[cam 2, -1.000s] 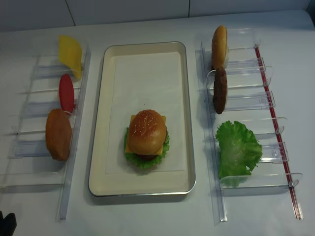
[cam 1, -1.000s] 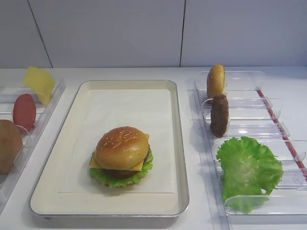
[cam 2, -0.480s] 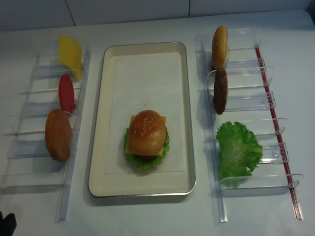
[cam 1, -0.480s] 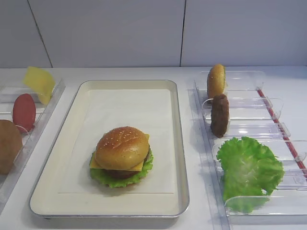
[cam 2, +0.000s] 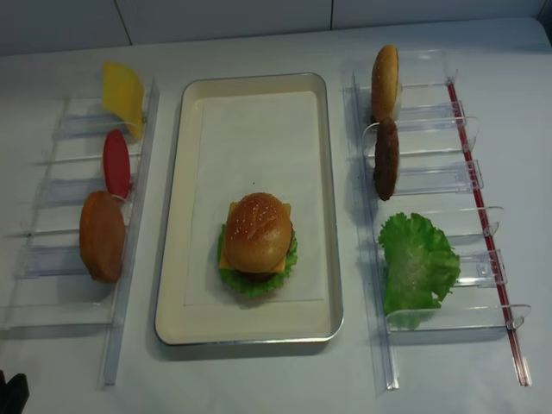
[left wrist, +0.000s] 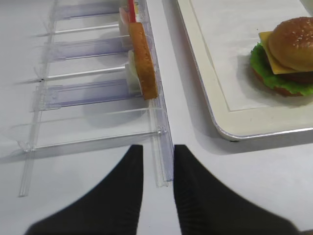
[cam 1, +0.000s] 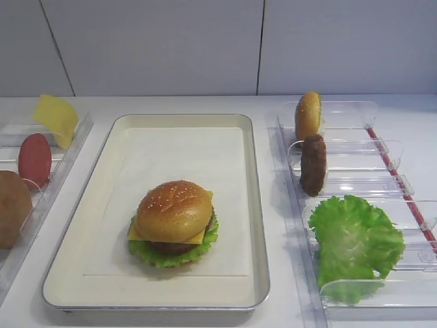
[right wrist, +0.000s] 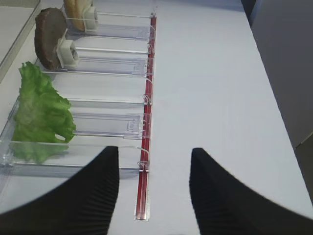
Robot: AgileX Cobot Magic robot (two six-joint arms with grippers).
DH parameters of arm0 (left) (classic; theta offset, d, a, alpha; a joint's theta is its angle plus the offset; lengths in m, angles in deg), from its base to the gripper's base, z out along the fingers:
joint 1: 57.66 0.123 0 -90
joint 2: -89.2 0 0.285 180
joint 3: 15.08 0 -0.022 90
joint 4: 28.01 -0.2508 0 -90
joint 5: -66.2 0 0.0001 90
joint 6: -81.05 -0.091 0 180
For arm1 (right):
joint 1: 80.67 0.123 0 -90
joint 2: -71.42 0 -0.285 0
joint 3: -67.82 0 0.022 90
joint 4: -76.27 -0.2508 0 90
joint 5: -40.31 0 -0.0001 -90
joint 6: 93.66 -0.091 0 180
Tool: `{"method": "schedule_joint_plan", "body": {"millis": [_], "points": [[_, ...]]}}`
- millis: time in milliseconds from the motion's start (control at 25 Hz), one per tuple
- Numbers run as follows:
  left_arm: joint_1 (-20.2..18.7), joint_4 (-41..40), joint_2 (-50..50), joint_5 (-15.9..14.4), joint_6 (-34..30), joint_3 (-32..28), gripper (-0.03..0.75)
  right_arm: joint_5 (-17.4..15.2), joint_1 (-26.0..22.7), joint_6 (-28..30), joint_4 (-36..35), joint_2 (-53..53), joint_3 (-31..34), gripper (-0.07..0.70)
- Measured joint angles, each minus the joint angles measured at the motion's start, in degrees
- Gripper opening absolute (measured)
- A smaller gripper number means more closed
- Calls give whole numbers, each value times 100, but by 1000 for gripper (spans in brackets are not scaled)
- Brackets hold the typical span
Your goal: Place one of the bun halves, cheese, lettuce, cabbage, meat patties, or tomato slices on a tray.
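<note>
Change: nothing has shifted on the table since the earlier frames.
High view: stacked burger, bun top uppermost, sits near-centre on the tray.
Right wrist: right gripper jaws apart, empty, near the lettuce holder.
Left wrist: left gripper jaws narrowly apart, empty (likely finished).

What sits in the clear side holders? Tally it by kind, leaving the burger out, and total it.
Bun halves: 2
Cheese: 1
Tomato slices: 1
Meat patties: 1
Lettuce: 1
Total: 6
</note>
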Motion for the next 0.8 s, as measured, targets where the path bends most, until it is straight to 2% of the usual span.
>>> {"method": "schedule_joint_plan", "body": {"millis": [800], "points": [[0,0,0,0,0,0,168,-4,0,12,0,0,0,344]]}}
